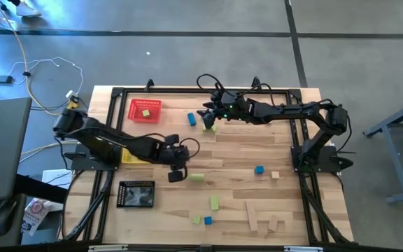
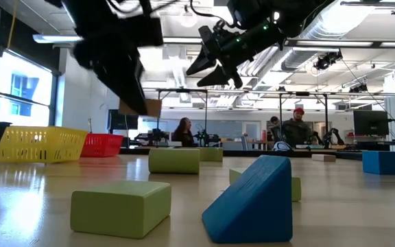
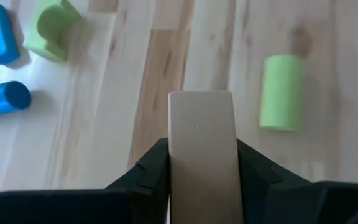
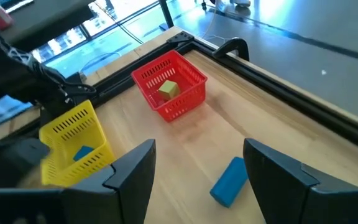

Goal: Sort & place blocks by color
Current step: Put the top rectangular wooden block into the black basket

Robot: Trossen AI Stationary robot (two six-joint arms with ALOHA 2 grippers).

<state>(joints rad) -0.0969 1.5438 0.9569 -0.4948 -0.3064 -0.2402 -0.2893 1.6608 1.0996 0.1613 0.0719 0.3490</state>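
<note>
My left gripper (image 1: pixel 175 172) hangs over the table's middle, shut on a plain tan block (image 3: pixel 201 143); the low view shows the same tan block (image 2: pixel 145 107) in the air. My right gripper (image 4: pixel 197 163) is open and empty, raised over the far middle of the table (image 1: pixel 207 117). Below it a blue block (image 4: pixel 229 180) lies flat on the wood. Loose blocks rest on the table: a green cylinder (image 3: pixel 281 92), a blue cylinder, a blue rectangular block, a green arch (image 3: pixel 53 28), and green, blue and tan pieces toward the near edge (image 1: pixel 214 202). My left gripper pinches the tan block between its two fingers (image 3: pixel 148 171), one on each long side face (image 3: pixel 178 155). The block's free end (image 3: pixel 201 102) juts out past the fingertips. The fingers slant downward from the table's left. The block is lifted clear of the table.
A red mesh tray (image 1: pixel 145 110) at the far left holds a green block (image 4: pixel 168 89). A yellow tray (image 4: pixel 73 143) holds a blue block and sits partly under my left arm. A black tray (image 1: pixel 136 194) stands near the left. Two tan bars (image 1: pixel 252 215) lie near the edge.
</note>
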